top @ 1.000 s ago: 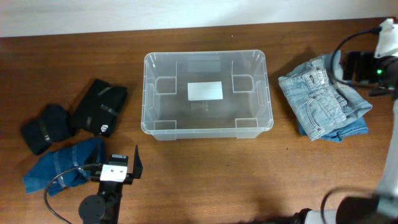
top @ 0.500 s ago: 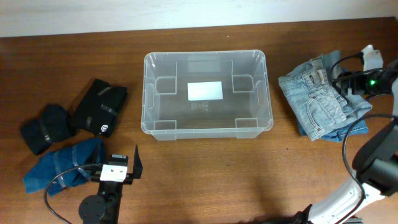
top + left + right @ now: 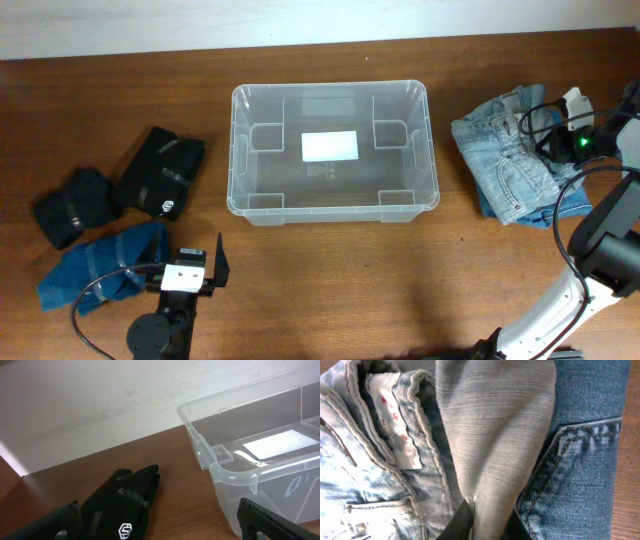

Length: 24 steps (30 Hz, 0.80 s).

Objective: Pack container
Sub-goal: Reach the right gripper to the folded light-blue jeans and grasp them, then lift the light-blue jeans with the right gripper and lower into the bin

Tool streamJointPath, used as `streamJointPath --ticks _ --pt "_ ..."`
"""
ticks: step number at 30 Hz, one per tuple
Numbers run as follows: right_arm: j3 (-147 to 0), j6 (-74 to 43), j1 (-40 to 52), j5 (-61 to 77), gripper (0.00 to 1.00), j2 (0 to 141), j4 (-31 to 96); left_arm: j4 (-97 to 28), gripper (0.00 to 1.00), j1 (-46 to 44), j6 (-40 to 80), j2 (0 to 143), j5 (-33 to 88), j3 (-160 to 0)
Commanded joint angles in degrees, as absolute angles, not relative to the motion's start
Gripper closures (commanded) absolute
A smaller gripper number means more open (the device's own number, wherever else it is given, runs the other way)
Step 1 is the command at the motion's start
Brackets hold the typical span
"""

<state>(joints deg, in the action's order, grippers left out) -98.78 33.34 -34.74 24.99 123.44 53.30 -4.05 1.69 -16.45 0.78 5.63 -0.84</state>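
Now, your right claw point(image 3: 489, 512) was nipped on one thin fold of the jeans point(image 3: 500, 170), with the container point(image 3: 432, 150) well apart to its side. Lifted that way, they could unfold, drag on the tabletop point(image 3: 330, 280) or snag the rim. Your left claw point(image 3: 159, 510) stood wide open, empty, the container just ahead.

Overhead: bright, even — soft shadow beside the container point(image 3: 330, 208)
Left wrist: sheen on its rim
Right wrist: jeans point(image 3: 495, 435) sharp
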Motion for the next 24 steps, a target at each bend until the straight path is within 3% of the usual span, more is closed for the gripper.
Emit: streamJointPath --ticks 1,6,12,24 --pt "-100.0 30.6 -34.6 24.4 0.96 123.9 53.3 -4.1 0.01 2.0 -15.9 0.4 6.3 -0.5" --pt "-105.0 26.0 -34.4 24.8 0.96 122.3 57.1 -4.1 0.01 2.0 -15.9 0.4 6.3 -0.5" --pt "-121.5 25.7 -33.0 28.3 0.96 121.7 71.2 -4.1 0.01 2.0 -15.9 0.4 6.3 -0.5" --pt "-156.3 0.9 -20.5 28.2 0.96 121.5 89.2 -4.1 0.00 2.0 -15.9 0.4 6.3 -0.5"
